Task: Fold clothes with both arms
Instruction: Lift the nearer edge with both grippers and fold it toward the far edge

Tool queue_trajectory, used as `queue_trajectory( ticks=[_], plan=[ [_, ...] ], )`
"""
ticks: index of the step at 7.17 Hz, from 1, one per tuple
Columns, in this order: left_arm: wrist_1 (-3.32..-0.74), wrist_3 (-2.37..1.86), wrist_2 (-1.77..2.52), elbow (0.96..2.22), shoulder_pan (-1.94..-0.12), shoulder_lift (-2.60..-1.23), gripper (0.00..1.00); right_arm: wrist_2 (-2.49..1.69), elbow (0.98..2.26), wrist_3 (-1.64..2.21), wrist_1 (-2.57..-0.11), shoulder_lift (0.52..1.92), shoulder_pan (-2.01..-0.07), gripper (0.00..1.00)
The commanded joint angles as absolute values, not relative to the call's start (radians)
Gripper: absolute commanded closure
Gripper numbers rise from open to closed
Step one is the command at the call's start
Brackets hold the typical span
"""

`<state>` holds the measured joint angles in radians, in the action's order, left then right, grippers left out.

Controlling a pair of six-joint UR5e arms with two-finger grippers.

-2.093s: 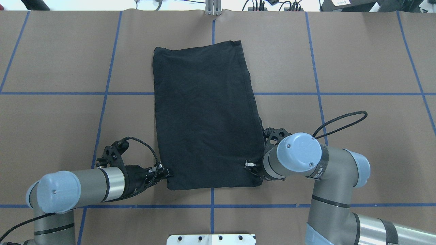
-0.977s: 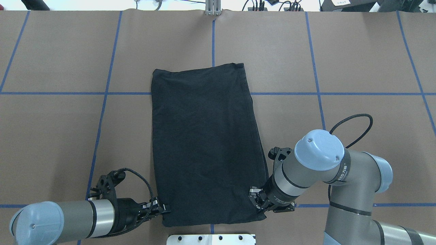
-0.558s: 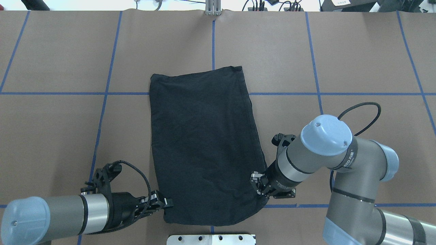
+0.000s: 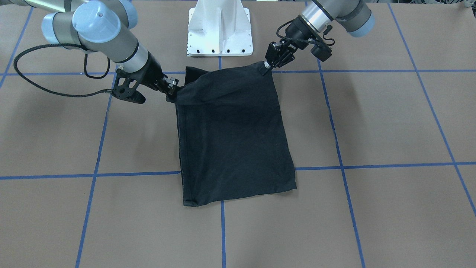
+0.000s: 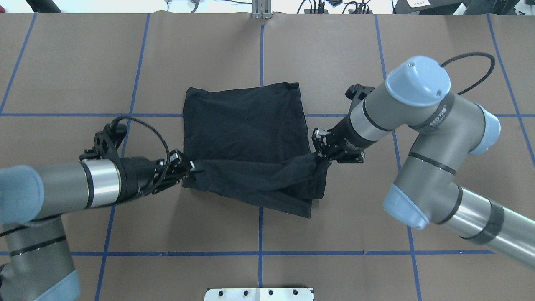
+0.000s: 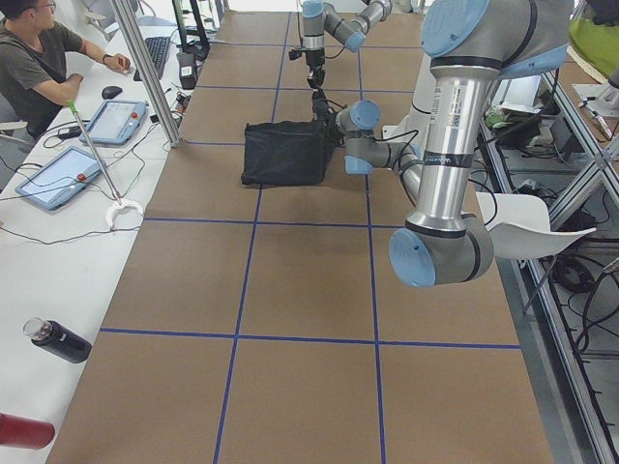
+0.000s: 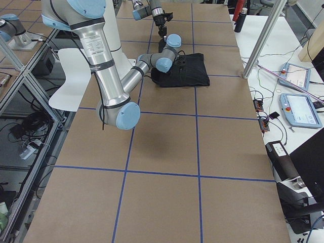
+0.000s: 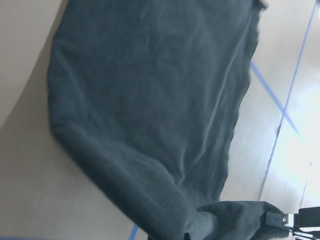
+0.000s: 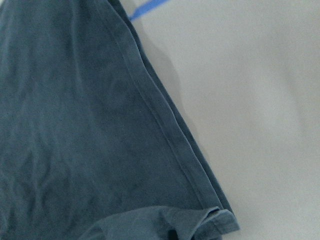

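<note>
The black T-shirt (image 5: pixel 246 121) lies folded in a long rectangle on the brown table, plain side up, no print showing. It also shows in the front view (image 4: pixel 234 141). My left gripper (image 5: pixel 194 167) is shut on the near left corner. My right gripper (image 5: pixel 322 154) is shut on the near right corner. Both hold the near edge lifted above the table, so the cloth sags between them and doubles over the part still lying flat. In the front view the left gripper (image 4: pixel 267 65) is on the right and the right gripper (image 4: pixel 172 90) on the left. Both wrist views show the cloth (image 8: pixel 150 100) (image 9: pixel 75 125) and some of the table.
The white pedestal base (image 4: pixel 219 29) stands at the robot's side of the table. Blue tape lines (image 5: pixel 261 50) grid the brown table cover. An operator (image 6: pixel 39 68) sits with tablets at a side bench. Bottles (image 6: pixel 58 340) lie on that bench.
The shirt was first dragged toward the robot. Both grippers have now lifted its near edge and carried it away from the robot, over the flat part.
</note>
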<state>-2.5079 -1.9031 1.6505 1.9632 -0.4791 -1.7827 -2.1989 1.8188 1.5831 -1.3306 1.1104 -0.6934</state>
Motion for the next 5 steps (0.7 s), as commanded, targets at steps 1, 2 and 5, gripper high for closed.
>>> queue_trajectory(
  ticks=[1, 2, 5],
  plan=[
    [-2.445, -1.821, 1.693, 1.703, -0.659, -2.019, 1.0, -2.191, 1.609, 1.543, -1.214, 0.985, -0.796, 1.0],
    [-2.453, -1.783, 1.692, 1.578, -0.699, -2.084, 1.0, -2.143, 1.515, 1.545, -1.098, 0.954, -0.799, 1.0],
    [-2.486, -1.723, 1.692, 1.465, -0.758, -2.088, 1.0, -2.041, 1.229, 1.545, -1.002, 0.781, -0.799, 1.0]
  ],
)
